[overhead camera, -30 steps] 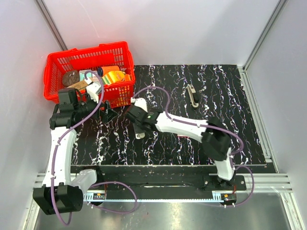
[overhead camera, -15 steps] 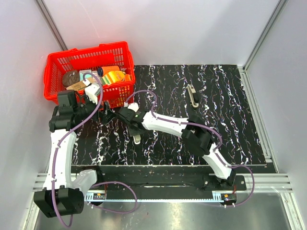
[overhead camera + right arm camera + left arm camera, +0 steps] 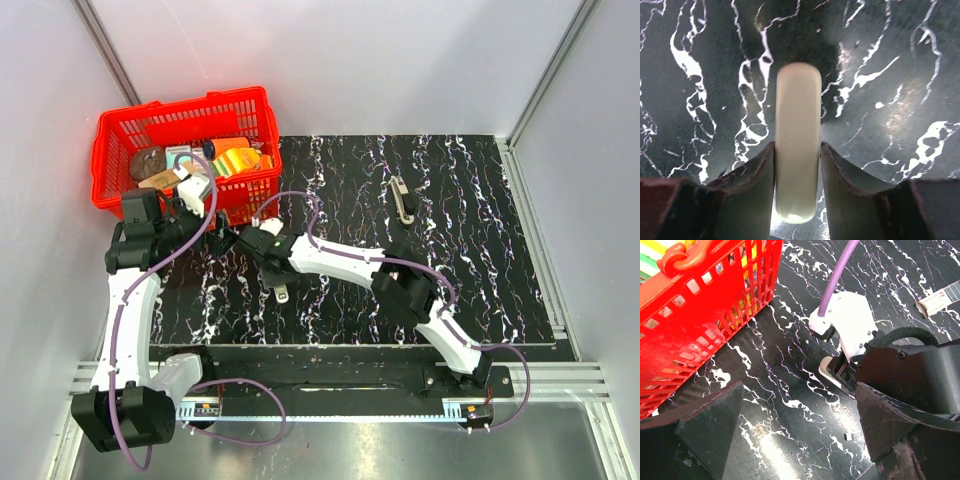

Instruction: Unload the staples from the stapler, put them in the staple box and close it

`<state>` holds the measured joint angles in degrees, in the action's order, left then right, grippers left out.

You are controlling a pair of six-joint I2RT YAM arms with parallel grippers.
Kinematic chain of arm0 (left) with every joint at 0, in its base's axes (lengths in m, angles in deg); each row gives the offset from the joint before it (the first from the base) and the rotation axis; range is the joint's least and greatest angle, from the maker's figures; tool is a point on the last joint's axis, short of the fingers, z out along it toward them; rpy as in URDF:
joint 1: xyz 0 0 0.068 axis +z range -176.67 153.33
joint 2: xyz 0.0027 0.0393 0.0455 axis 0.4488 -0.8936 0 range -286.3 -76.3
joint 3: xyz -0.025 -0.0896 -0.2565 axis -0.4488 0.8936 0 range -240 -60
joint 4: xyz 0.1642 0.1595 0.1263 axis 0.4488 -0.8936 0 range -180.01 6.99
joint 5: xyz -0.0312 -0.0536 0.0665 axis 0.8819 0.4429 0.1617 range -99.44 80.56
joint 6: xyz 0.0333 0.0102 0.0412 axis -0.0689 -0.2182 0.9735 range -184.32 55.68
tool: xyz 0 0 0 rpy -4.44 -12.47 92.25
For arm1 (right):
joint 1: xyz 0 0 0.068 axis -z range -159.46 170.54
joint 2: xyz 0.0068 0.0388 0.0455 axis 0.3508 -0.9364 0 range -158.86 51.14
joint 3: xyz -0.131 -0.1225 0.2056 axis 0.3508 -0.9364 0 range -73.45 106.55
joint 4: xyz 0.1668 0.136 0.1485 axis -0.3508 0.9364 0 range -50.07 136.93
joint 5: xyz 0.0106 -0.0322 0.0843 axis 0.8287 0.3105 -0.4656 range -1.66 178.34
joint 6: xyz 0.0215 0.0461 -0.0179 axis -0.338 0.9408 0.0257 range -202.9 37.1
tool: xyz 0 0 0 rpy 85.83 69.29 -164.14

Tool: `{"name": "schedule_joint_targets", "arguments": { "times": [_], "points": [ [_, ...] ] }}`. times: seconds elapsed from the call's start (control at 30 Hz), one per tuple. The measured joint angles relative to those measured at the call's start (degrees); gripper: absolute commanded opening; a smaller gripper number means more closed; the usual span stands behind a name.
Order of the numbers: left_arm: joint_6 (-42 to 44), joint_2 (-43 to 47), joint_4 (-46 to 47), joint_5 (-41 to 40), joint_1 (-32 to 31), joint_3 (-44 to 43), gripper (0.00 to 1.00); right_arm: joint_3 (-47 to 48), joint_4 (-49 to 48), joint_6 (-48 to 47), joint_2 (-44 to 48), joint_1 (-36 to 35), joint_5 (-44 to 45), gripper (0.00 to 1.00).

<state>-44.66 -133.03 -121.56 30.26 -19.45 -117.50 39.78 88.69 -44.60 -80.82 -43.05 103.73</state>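
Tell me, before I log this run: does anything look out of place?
Only a slim grey-and-cream piece lying alone on the mat, far from the stapler in the right gripper. I cannot identify it.

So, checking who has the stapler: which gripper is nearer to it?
Right. The right gripper is shut on the stapler, a finger on each side; the left gripper hangs open a little way off, beside the red basket.

Right tool (image 3: 797, 148) grips stapler (image 3: 798, 107).
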Motion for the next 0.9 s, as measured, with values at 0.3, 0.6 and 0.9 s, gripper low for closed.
{"name": "schedule_joint_targets", "arguments": {
  "times": [0.3,0.6,0.9],
  "points": [
    [0.44,0.00,0.11,-0.92,0.00,0.76,0.99,-0.09,-0.13,0.00,-0.24,-1.40,-1.55,0.75],
    [-0.04,0.00,-2.14,-0.13,-0.59,0.76,0.99,-6.16,-4.22,-4.55,10.71,-0.63,0.24,0.79],
    [-0.04,0.02,-3.93,0.02,-0.61,0.74,0.99,-16.92,-8.92,-9.22,31.45,26.75,3.93,0.81]
  ]
}}
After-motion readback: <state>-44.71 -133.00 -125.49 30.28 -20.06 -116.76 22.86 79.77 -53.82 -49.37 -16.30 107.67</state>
